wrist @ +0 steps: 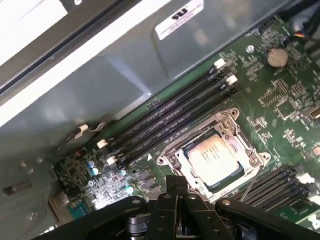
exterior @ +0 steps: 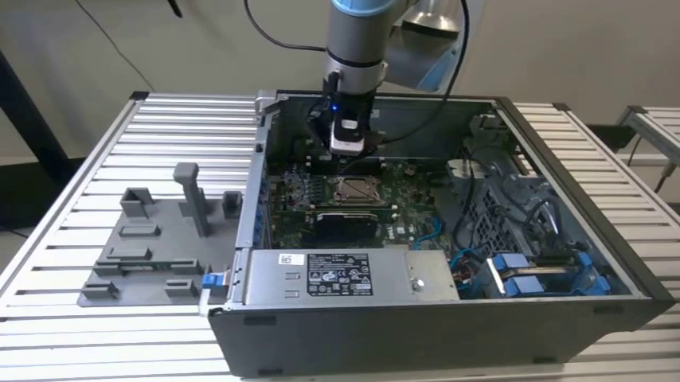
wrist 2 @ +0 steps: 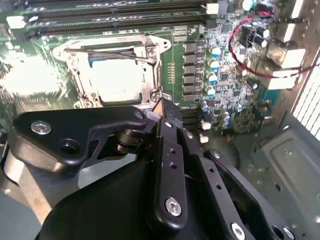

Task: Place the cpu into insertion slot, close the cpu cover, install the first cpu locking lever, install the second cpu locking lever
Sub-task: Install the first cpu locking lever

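Seated cpu (wrist: 215,159), cpu cover (wrist: 174,157) down. Narrow, empty gripper (wrist: 177,181) just beside. Judged locking lever (wrist 2: 115,54) step: needs precise tip contact.

A robotics laboratory set up for computer-assembly trials is indicated. A workbench (exterior: 159,135) built of ribbed aluminium profiles is seen, and a second bench (exterior: 654,127) of the same make is placed beside it at the exterior view's right. An opened desktop computer case (exterior: 425,334) is laid on its side on the workbench, reaching its near edge. Its motherboard (exterior: 415,211) and, in the first wrist view, the cpu (wrist: 215,160) are exposed. A grey fixture plate (exterior: 149,255) with moulded holders is laid toward the workbench's edge at the exterior view's left. An industrial robot arm (exterior: 356,40) with trailing cables is hung over the case, before a plain bare wall (exterior: 595,48).
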You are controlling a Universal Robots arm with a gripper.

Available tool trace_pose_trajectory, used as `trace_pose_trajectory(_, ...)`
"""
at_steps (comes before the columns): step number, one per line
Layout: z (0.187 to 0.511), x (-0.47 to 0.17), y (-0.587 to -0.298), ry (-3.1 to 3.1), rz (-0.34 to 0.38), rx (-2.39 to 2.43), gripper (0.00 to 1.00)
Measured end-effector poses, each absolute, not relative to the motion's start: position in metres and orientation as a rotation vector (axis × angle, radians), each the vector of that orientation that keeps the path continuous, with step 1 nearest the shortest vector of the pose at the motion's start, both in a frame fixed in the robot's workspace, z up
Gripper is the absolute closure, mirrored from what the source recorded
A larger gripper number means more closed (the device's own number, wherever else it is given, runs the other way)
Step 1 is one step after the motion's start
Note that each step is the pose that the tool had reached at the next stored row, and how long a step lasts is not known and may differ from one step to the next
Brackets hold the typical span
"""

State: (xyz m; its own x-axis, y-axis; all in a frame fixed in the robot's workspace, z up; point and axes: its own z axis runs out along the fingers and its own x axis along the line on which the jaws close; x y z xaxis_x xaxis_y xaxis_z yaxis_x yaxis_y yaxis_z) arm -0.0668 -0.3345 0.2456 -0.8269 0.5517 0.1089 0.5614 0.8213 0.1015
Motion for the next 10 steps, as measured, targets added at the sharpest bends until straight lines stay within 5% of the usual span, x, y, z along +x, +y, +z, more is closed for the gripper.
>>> trace_pose_trajectory(10,0.2455,-0.0668,-0.3345,-3.008,-0.223,-0.666,0.89)
